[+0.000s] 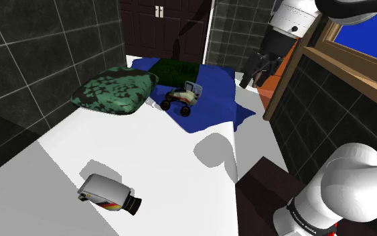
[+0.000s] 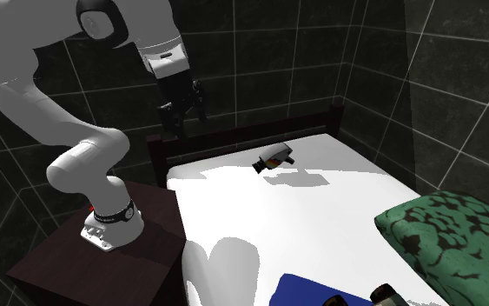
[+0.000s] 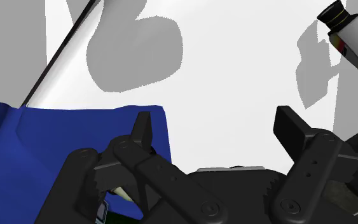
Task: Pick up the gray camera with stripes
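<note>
Gripper (image 3: 217, 124) raised over the side edge of the bed (image 1: 167, 167), jaws released and empty.
The grey striped camera (image 1: 106, 194) lies near the bed's end edge, opposite the green pillow (image 1: 113, 92), well apart from the gripper.

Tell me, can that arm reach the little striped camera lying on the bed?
Probably yes. The camera lies alone on the bare white bed, and nothing stands between it and the open fingers above; the toy car and pillow sit well away.
</note>
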Available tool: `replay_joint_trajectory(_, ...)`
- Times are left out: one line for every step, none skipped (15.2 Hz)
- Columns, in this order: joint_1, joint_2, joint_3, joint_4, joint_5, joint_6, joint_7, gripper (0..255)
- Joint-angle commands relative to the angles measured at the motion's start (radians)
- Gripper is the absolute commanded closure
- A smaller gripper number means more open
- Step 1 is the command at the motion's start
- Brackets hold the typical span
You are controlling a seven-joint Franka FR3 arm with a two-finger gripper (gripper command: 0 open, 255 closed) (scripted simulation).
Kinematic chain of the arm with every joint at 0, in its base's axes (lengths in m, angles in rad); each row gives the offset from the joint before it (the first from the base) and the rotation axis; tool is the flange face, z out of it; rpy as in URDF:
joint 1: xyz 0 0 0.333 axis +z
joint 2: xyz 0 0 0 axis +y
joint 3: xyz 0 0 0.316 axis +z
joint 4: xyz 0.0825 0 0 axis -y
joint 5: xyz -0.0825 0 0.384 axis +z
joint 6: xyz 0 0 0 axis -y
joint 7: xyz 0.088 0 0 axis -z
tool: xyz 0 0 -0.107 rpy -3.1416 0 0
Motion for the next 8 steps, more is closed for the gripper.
replay_joint_trajectory(0.0,0.0,0.0,0.0,0.0,0.0,0.0,0)
replay_joint_trajectory(0.01,0.01,0.013,-0.016,0.008,0.031,0.0,0)
replay_joint_trajectory(0.021,0.02,0.027,-0.031,0.016,0.062,-0.001,0)
replay_joint_trajectory(0.031,0.032,0.04,-0.045,0.024,0.093,-0.002,0)
replay_joint_trajectory(0.041,0.046,0.054,-0.058,0.031,0.124,-0.002,0)
replay_joint_trajectory(0.052,0.06,0.068,-0.07,0.039,0.156,-0.003,0)
replay_joint_trajectory(0.062,0.076,0.081,-0.081,0.046,0.188,-0.003,0)
replay_joint_trajectory(0.073,0.092,0.095,-0.091,0.053,0.219,-0.004,0)
